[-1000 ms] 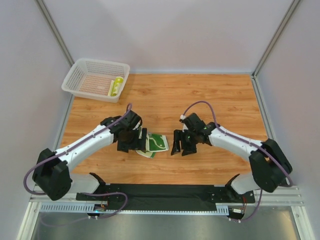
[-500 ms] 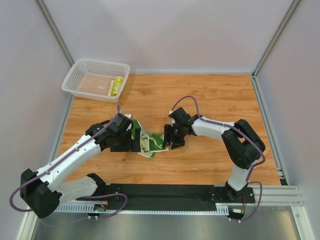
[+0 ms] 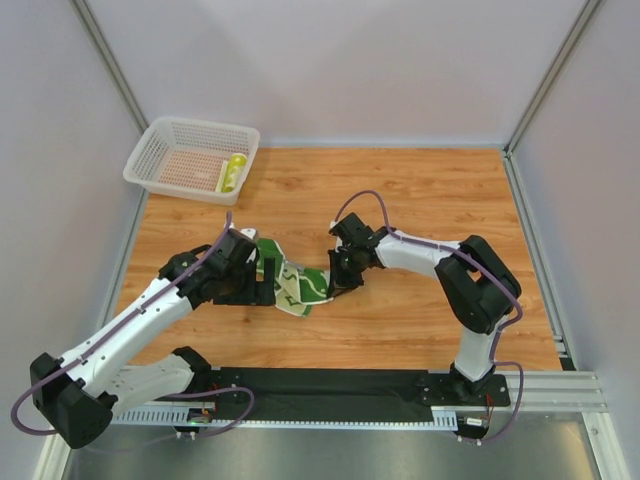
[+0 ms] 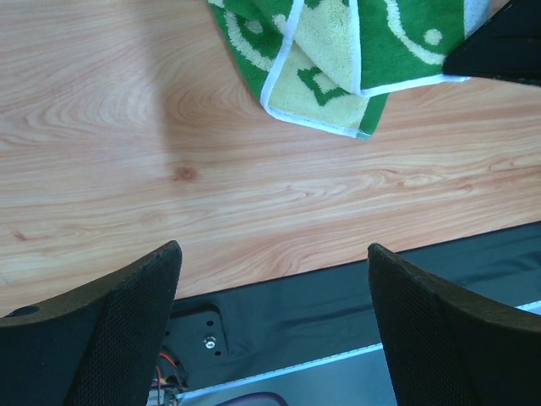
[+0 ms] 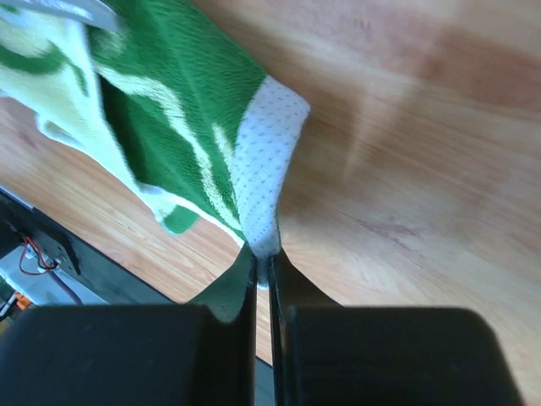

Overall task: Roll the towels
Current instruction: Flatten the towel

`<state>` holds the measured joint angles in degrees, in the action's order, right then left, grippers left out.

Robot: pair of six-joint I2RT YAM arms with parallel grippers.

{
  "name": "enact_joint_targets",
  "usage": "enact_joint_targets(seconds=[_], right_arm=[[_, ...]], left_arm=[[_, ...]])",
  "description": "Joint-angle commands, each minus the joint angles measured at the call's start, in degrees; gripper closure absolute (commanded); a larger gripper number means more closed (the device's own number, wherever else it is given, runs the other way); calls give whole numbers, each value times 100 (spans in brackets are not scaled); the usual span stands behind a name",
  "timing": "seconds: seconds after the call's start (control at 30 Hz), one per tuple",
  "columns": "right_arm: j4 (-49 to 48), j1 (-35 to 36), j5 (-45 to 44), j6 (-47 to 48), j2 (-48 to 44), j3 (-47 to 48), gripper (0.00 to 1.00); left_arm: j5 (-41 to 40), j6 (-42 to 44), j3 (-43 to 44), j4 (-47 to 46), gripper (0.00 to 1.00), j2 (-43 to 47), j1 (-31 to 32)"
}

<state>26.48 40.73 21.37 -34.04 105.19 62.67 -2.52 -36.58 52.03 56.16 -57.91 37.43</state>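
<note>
Two arms are brought together over the middle of the wooden table (image 3: 420,200), with one green-and-cream patterned towel (image 3: 303,284) lying between them. The towel is bunched in overlapping layers, and its left part is hidden in the top view by the wrist of the left arm. The right gripper (image 3: 335,284) is set at the towel's right edge; in the right wrist view its jaws are pressed together on a white, dotted corner of the cloth (image 5: 264,173), which is still down at the wood there. The left gripper (image 3: 262,288) is held just beside the towel's left side with its jaws spread wide, and nothing is held between them (only bare wood and the black base plate (image 4: 321,313) are seen in that gap). In the left wrist view the towel's near corner (image 4: 325,85) lies flat on the table beyond the open fingers, and a black finger of the right gripper cuts across the upper right corner. A white mesh basket (image 3: 200,125) stands well apart at the far left corner, and a rolled yellow-green towel (image 3: 234,172) rests inside it against its right wall.
</note>
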Motion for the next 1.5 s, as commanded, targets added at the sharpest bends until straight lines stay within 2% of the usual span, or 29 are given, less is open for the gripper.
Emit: enact_joint_targets(seconds=[0.0, 0.17, 0.2, 0.27, 0.3, 0.37, 0.43, 0.5, 0.57, 0.6, 0.63, 0.77, 0.87, 0.97, 1.07, 1.17, 1.23, 1.3, 1.33, 1.4, 1.43, 1.47], right_arm=[[470, -248, -334, 415, -112, 762, 100], [2332, -706, -1404, 1083, -454, 2666, 100], [2918, -750, -1564, 1319, -490, 3541, 100], [3458, -760, -2038, 1540, -612, 4539, 100], [3922, -760, -2127, 1671, -683, 5387, 100], [4119, -760, -2409, 1822, -1163, 5799, 100], [3971, -751, -2566, 1962, -1735, 5417, 100], [3638, -768, -2917, 1989, -2611, 4600, 100], [3575, -1021, -3244, 1692, -3028, 3387, 100], [3444, -1119, -3166, 1542, -3405, 2965, 100], [3338, -1207, -2930, 1236, -3556, 2004, 100], [2847, -1401, -2629, 690, -3839, 469, 100], [2583, -1410, -2269, 574, -3743, 280, 100], [2494, -1410, -1865, 600, -3418, 613, 100], [2494, -1410, -1426, 627, -2884, 1359, 100], [2520, -1419, -557, 487, -2269, 2395, 100], [2555, -1401, 57, 285, -1951, 3457, 100], [3071, -1419, -78, 266, -1365, 4520, 100], [3378, -1427, -254, 275, -1134, 6109, 100], [4266, -1646, -335, 214, -311, 7847, 100], [4478, -1804, -239, -39, -71, 9109, 100], [4637, -2293, -73, -206, 36, 9392, 100]], left_arm=[[-99, 98, 44, 106, 4, 192, -78], [-169, 98, 254, 115, 4, 315, -157], [-213, 72, 281, 114, 5, 324, -166], [-240, 54, 360, 106, 5, 333, -166], [-248, 19, 387, 106, 5, 333, -166], [-275, -7, 439, 106, 5, 359, -175], [-336, -16, 457, 106, 5, 420, -183], [-406, -16, 475, 105, 5, 447, -192], [-442, -7, 457, 62, 5, 439, -184], [-442, -7, 448, -17, 5, 395, -192], [-433, -16, 440, -52, 5, 351, -192], [-66, -16, 396, -298, 5, 17, -183], [138, 2, 396, -465, 7, -255, -183], [156, 2, 387, -501, 7, -352, -175], [165, -33, 299, -554, 7, -291, -166], [156, -69, 211, -580, 7, -221, -175], [147, -113, 167, -580, 7, -159, -166], [130, -130, 149, -545, 7, -63, -175], [112, -139, 149, -527, 7, -28, -175], [59, -122, 193, -422, 7, 69, -175], [-11, -104, 263, -370, 7, 95, -166], [-55, -87, 307, -247, 7, 113, -175]])
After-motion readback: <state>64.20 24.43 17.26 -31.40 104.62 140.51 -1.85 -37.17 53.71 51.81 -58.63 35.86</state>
